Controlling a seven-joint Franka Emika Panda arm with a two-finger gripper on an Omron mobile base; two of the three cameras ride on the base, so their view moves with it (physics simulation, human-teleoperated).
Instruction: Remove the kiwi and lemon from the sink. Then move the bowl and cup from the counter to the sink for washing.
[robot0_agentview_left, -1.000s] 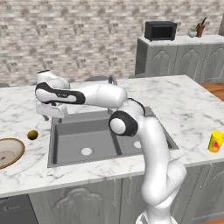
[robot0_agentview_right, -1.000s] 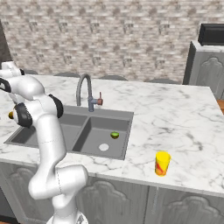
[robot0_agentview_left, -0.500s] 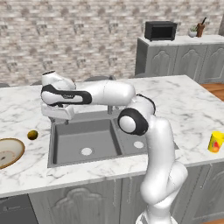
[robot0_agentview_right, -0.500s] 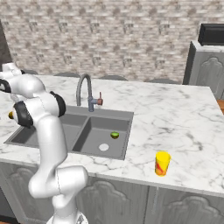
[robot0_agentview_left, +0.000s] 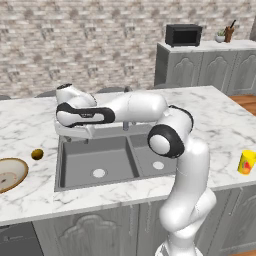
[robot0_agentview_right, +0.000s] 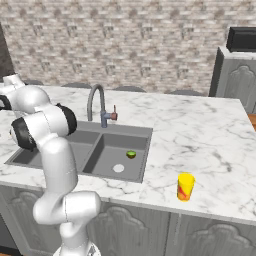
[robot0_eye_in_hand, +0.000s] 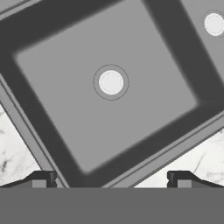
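bowl (robot0_agentview_left: 9, 174) cut by left edge | lemon (robot0_agentview_right: 131, 154) tiny (colour unclear)

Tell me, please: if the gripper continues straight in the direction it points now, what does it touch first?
Most likely the bare floor of the sink's left basin, near its round drain. The gripper points down into that basin with its fingers apart, and nothing lies between. How far down the floor is, the pictures do not settle.

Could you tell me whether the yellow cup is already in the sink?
No, the cup stands on the counter, right of the sink.
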